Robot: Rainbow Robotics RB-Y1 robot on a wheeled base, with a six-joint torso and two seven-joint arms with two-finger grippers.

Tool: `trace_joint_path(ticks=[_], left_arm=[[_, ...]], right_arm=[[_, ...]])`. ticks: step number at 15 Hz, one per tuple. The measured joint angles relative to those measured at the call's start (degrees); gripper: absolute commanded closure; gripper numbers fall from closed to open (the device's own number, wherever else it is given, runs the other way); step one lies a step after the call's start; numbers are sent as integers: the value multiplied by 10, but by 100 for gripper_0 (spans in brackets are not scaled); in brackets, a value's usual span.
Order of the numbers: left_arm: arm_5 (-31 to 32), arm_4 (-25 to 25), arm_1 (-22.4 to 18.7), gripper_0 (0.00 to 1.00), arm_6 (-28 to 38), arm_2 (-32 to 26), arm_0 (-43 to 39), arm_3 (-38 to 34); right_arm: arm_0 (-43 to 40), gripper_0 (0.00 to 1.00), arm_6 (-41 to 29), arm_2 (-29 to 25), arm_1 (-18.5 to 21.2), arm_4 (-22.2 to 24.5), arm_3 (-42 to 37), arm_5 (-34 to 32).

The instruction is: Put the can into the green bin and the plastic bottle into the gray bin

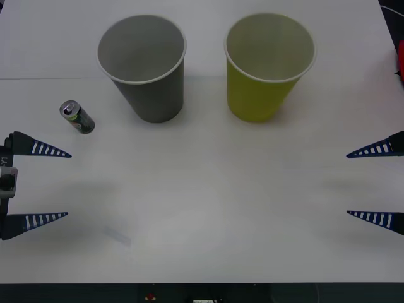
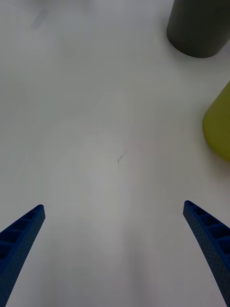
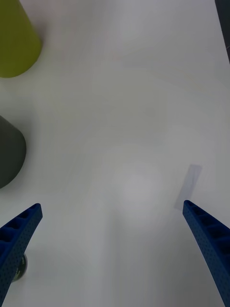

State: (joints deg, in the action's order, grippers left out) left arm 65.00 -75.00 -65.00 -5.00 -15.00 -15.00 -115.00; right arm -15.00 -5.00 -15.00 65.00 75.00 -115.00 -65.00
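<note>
The can (image 1: 77, 117) stands upright on the white table, silver top facing up, left of the gray bin (image 1: 142, 63). The green bin (image 1: 268, 63) stands upright to the right of the gray one. My left gripper (image 1: 66, 185) is open at the table's left side, just in front of the can and apart from it. The right gripper (image 1: 348, 184) is open at the right side, holding nothing. In the left wrist view a sliver of the can (image 3: 20, 266) shows beside one finger, with the gray bin (image 3: 9, 153) and green bin (image 3: 17, 43) beyond. The plastic bottle is out of view.
A faint pale rectangular mark (image 1: 117, 235) lies on the table near the front left. Something red (image 1: 400, 63) pokes in at the far right edge. The table's dark front edge (image 1: 202, 291) runs below. The right wrist view shows the gray bin (image 2: 199, 29) and green bin (image 2: 218, 127).
</note>
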Motion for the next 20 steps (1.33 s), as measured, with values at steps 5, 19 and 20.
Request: trace_joint_path(ticks=[5, 19, 20], left_arm=[[-4, 8, -3, 0, -12, -14, -16, -12], [-291, 18, -17, 0, 218, -13, -198, -133], [-334, 21, -18, 0, 241, -4, -215, -140]], right_arm=[[0, 0, 0, 0, 0, 0, 0, 0], [0, 0, 0, 0, 0, 0, 0, 0], [0, 0, 0, 0, 0, 0, 0, 0]])
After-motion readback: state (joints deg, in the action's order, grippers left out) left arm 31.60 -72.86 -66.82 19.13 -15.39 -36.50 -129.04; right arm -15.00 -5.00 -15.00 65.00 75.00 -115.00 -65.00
